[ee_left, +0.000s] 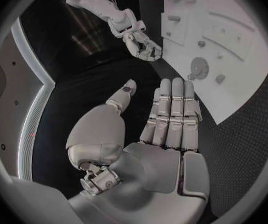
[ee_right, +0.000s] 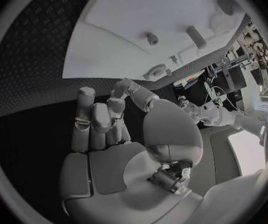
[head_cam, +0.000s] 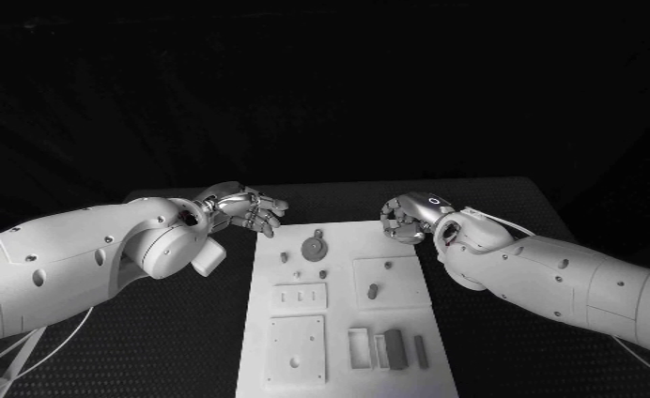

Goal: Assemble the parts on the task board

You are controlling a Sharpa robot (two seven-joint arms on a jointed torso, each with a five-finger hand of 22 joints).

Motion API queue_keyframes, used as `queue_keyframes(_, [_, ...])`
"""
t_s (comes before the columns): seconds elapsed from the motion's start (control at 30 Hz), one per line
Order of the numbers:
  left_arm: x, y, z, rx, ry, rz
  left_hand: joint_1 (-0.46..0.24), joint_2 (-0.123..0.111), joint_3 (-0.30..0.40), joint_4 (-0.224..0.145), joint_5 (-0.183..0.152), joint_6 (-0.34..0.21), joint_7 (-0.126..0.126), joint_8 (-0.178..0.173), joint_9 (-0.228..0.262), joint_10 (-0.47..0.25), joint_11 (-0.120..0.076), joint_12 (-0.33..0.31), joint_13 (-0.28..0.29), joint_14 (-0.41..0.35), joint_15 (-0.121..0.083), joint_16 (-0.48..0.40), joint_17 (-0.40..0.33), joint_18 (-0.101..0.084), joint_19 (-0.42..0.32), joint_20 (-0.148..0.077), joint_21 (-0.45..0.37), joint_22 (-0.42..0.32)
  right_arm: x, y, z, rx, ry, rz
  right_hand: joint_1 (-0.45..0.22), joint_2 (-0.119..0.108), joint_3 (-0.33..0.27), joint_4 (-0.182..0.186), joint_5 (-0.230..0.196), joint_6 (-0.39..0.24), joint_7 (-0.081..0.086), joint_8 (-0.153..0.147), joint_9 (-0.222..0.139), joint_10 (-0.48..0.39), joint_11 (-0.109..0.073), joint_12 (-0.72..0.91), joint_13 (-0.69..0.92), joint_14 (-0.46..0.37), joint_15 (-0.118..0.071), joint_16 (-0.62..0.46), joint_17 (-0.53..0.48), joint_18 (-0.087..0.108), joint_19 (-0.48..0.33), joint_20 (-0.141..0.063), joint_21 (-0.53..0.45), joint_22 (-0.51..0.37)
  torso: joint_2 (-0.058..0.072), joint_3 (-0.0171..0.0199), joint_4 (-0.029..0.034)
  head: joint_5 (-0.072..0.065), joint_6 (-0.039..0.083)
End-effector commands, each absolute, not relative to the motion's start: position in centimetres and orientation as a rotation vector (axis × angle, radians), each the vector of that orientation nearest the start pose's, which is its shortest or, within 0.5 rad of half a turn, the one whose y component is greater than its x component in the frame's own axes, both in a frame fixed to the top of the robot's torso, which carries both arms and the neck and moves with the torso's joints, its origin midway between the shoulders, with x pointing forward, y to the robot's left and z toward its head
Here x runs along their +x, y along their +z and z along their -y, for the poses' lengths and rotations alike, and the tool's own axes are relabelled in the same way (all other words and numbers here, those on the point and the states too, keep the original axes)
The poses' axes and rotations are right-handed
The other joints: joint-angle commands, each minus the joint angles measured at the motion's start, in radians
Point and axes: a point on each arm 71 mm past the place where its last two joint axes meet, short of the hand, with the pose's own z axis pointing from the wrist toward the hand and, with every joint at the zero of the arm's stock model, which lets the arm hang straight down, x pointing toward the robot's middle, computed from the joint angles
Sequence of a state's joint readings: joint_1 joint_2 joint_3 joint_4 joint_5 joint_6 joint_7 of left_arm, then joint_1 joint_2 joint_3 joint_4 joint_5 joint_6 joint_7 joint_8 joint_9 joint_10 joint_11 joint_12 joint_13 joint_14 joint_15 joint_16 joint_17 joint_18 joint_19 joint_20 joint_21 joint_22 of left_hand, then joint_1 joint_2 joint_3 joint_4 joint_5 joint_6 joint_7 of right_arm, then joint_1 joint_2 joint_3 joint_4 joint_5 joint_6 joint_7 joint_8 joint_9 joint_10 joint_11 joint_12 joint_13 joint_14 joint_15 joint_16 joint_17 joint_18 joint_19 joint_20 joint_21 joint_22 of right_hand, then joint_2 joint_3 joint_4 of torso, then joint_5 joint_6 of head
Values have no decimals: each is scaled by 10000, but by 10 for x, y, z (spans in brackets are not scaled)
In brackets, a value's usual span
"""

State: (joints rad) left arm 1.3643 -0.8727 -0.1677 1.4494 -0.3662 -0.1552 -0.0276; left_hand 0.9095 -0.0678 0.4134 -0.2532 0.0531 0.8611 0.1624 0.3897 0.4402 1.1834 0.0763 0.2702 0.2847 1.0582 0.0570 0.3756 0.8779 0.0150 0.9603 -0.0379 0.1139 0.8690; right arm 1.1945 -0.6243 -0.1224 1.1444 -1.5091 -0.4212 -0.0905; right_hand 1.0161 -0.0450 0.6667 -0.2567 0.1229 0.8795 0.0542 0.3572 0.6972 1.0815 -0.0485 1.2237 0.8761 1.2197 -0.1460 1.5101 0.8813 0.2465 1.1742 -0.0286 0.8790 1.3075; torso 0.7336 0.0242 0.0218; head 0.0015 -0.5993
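The white task board (head_cam: 359, 240) lies in the middle of the black table. A round grey gear (head_cam: 313, 248) sits near its far end, with small pegs (head_cam: 285, 255) beside it. Grey blocks (head_cam: 394, 347) stand in a recess at the near right. My left hand (head_cam: 245, 206) hovers by the board's far left corner, fingers straight, thumb apart, palm empty (ee_left: 165, 129). My right hand (head_cam: 407, 218) hangs over the far right corner, fingers loosely bent, holding nothing (ee_right: 109, 134). The left wrist view shows the gear (ee_left: 199, 64) and the right hand (ee_left: 139, 41).
Square white plates (head_cam: 301, 297) with slots and holes cover the board's middle and near left. Bare black table (head_cam: 177, 342) runs along both sides of the board. In the right wrist view two short pegs (ee_right: 151, 38) stand on the board (ee_right: 121, 30).
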Motion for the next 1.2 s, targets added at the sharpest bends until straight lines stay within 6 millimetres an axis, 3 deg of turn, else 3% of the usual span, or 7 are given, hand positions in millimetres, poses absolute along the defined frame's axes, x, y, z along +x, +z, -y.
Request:
queue_keyframes(0.03, [510, -172, -238, -8221, -10350, -18693, 41, 108, 13, -84, -36, -26, -10, -69, -47, 127, -47, 102, 80, 126, -48, 109, 43, -36, 137, -47, 78, 37, 535, -223, 193, -1857, 4210, -16223, -43, 41, 32, -32, 34, 2177, 24, 22, 55, 23, -27, -29, 12, 27, -41, -1, -36, 153, 30, -43, 35, 189, -29, -9, -2, -16, 69])
queue_keyframes(0.13, [513, -171, -233, -8277, -9991, -18253, 394, 283, 185, -247, -6, 9, -47, -116, -88, 216, -109, 232, 214, 219, -112, 252, 105, -42, 269, -103, 141, 101, 527, -215, 178, -2003, 4516, -16169, -49, 40, 32, -32, 34, 2180, 23, 20, 57, 25, -28, -33, 13, 17, -43, -7, -60, 153, 30, -43, 34, 188, -79, -30, -4, -6, 96])
queue_keyframes(0.23, [515, -171, -226, -8223, -9642, -18114, 634, 232, 347, -275, 2, -24, -44, -245, -182, 122, -97, 304, 354, 154, -109, 335, 122, -101, 267, -126, 124, 146, 521, -210, 164, -2136, 4821, -16250, -53, 40, 33, -33, 34, 2184, 21, 18, 59, 28, -30, -36, 15, 17, -44, -11, -66, 153, 31, -43, 33, 187, -137, -52, -8, 40, 115])
queue_keyframes(0.4, [515, -180, -214, -8104, -8980, -18926, 69, -285, 114, 23, -34, -211, 114, -460, -299, -49, -36, 355, 515, 15, -69, 389, 100, -138, 194, -111, 52, 186, 512, -202, 141, -2525, 5262, -16286, -57, 43, 37, -36, 36, 2188, 19, 14, 62, 31, -32, -42, 17, 15, -47, -18, -76, 153, 32, -42, 31, 186, -236, -92, -3, 99, 118])
queue_keyframes(0.5, [515, -183, -206, -8093, -8819, -19274, -315, -411, -48, 205, -43, -8, 91, -372, -264, -75, -40, 383, 571, 0, -76, 424, 106, -126, 191, -118, 32, 197, 510, -202, 128, -2719, 5532, -16367, -60, 45, 39, -37, 36, 2189, 18, 11, 63, 32, -33, -45, 18, 10, -48, -22, -89, 153, 31, -42, 29, 185, -306, -126, -2, 64, 98])
queue_keyframes(0.8, [510, -187, -180, -7762, -8973, -20100, -397, -127, -111, 153, -36, 193, 9, -315, -250, -196, -45, 394, 666, -92, -72, 447, 86, -113, 143, -113, -37, 211, 503, -200, 100, -3004, 6102, -16324, -69, 60, 45, -38, 37, 2192, 17, 3, 67, 37, -36, -54, 22, -2, -52, -36, -124, 153, 31, -41, 24, 182, -384, -191, 39, 115, 61])
queue_keyframes(1.2, [506, -188, -168, -7599, -9028, -20422, -408, 23, -155, 58, -36, 196, 18, -358, -275, -284, -16, 379, 715, -167, -38, 440, 47, -119, 94, -84, -95, 219, 496, -196, 85, -3130, 6483, -16191, -81, 70, 50, -47, 37, 2192, 16, -11, 72, 42, -37, -67, 28, -4, -57, -50, -144, 153, 33, -40, 19, 179, -353, -170, 4, 163, 66])
